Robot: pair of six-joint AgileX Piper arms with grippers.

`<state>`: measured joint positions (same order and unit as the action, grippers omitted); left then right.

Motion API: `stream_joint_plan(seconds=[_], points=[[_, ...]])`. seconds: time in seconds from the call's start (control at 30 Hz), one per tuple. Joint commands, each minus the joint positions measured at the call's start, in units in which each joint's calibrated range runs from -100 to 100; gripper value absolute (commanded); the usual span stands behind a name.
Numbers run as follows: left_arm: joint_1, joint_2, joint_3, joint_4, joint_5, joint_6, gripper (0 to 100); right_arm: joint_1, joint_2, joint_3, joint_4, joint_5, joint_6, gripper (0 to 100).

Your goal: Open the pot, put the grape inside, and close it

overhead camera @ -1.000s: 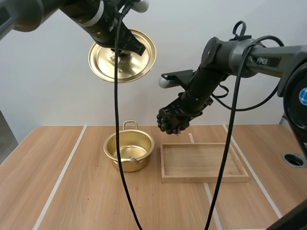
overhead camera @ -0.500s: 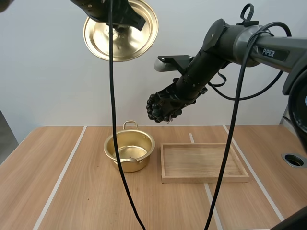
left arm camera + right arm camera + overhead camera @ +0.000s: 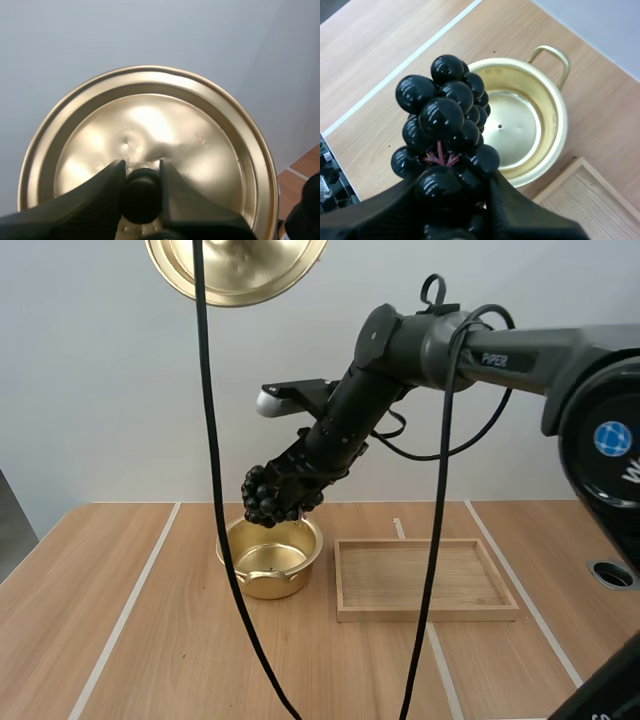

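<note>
right gripper (image 3: 455,192) clamped on the grapes (image 3: 442,125) just above the open pot (image 3: 551,117), left gripper (image 3: 141,172) pinching the lid (image 3: 165,120) knob up high

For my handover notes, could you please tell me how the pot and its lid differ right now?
The pot stands upright on the table, mouth up; the lid is held high in the air, tilted, the left jaws pinching its black knob. The pot is a deep bowl with a loop handle; the lid is a shallow disc with one knob. Both are round, shiny gold-coloured metal.
</note>
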<state>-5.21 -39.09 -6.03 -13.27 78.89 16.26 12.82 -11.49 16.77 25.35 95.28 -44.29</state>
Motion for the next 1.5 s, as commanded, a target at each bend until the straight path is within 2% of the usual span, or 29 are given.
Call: stream_joint_plan(seconds=[0.0,0.5,0.83,1.47], points=[[-0.03,-1.52,-0.55,-0.84,-1.65,-0.52,0,0.63,1.77,-0.66,0.5,-2.09,0.33,0],[-0.03,-2.44,-0.55,-0.84,-1.49,-0.52,0,0.72,9.49,-1.41,-0.01,-9.5,-0.04,0],[-0.03,-2.44,-0.55,-0.84,-1.49,-0.52,0,0.72,14.56,-5.64,-0.42,-9.53,0.46,0],[-0.03,-2.44,-0.55,-0.84,-1.49,-0.1,0,0.72,21.33,-5.73,-0.35,-11.76,0.36,0]])
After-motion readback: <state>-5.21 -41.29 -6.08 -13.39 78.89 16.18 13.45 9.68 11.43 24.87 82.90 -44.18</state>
